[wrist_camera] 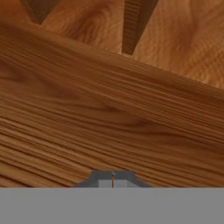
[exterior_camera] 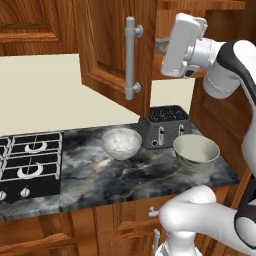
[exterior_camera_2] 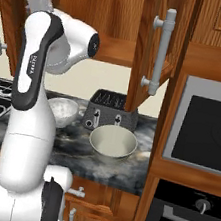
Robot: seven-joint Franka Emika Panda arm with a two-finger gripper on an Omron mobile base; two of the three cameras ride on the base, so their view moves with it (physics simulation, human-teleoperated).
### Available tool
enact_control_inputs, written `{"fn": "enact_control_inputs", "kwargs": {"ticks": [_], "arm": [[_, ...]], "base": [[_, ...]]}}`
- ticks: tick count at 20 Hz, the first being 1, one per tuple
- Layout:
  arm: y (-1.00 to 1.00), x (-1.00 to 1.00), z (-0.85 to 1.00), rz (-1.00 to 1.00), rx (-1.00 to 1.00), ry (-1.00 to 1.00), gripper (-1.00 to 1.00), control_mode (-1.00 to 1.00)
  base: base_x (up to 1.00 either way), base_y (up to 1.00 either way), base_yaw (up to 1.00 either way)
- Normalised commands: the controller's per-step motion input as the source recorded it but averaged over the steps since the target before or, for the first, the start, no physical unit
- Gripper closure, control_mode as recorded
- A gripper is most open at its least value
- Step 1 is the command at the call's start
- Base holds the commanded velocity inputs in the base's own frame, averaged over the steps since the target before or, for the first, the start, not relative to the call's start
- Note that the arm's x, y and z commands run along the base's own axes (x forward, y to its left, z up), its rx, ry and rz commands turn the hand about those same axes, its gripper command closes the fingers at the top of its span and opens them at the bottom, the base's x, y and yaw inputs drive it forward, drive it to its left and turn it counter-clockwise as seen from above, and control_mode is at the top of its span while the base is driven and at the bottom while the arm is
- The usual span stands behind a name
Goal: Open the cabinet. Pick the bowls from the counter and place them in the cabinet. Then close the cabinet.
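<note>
The cabinet's left door (exterior_camera: 107, 50) is swung out over the counter (exterior_camera: 125, 175), its silver bar handle (exterior_camera: 130, 57) facing me. My gripper (exterior_camera: 161, 46) is shut and empty, just behind that door's free edge at the cabinet opening. In the hand view its tips (wrist_camera: 113, 178) are pressed together close to wood grain. The right door (exterior_camera_2: 152, 48) also stands out from the cabinet. The speckled whitish bowl (exterior_camera: 121, 142) (exterior_camera_2: 62, 110) sits mid-counter. The cream bowl (exterior_camera: 196, 151) (exterior_camera_2: 112, 142) rests near the counter's right front.
A dark toaster (exterior_camera: 162, 125) (exterior_camera_2: 109, 112) stands behind the two bowls against the wall. The black gas hob (exterior_camera: 30, 160) occupies the counter's left end. A built-in oven (exterior_camera_2: 206, 127) fills the tall unit on the right. Drawers (exterior_camera: 130, 220) run below the counter.
</note>
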Motion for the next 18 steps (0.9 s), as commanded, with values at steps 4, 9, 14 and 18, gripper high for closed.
{"fn": "enact_control_inputs", "kwargs": {"ticks": [4, 9, 14, 18], "arm": [[0.00, 0.11, 0.00, 0.08, 0.00, 0.03, 1.00, -1.00], [0.00, 0.12, -0.04, 0.07, 0.00, 0.08, 1.00, -1.00], [0.05, 0.13, -0.02, 0.09, 0.00, 0.09, 1.00, -1.00], [0.12, 0.07, -0.15, 0.12, 0.00, 0.14, 1.00, -1.00]], "base": [[0.00, 0.00, 0.00], [0.00, 0.00, 0.00], [0.00, 0.00, 0.00], [0.00, 0.00, 0.00]]}}
